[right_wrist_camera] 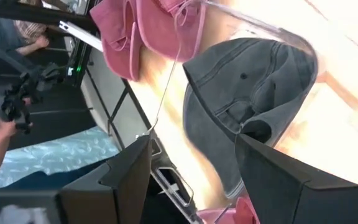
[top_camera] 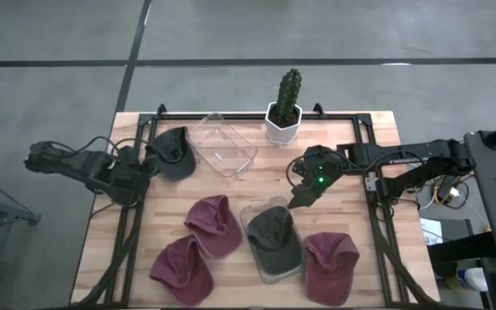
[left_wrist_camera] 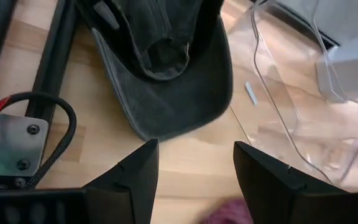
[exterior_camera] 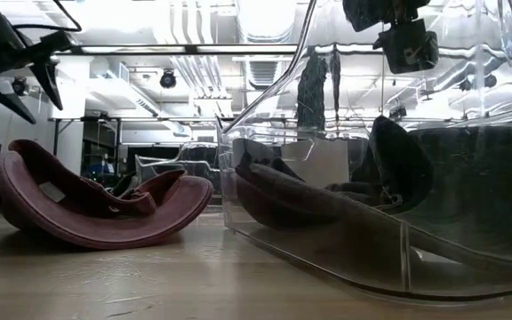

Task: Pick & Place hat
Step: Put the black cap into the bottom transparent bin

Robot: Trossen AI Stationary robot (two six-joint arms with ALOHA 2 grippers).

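No writing, label, brand, number or sign can be read in any of the four views.

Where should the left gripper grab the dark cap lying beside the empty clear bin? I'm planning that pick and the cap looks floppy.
Probably the brim of the dark cap. It lies flat, pointing toward the open left gripper, with bare wood ahead of it. Come from that side, low, one finger over and one under the edge. The crown is crumpled, and the clear bin crowds one side.
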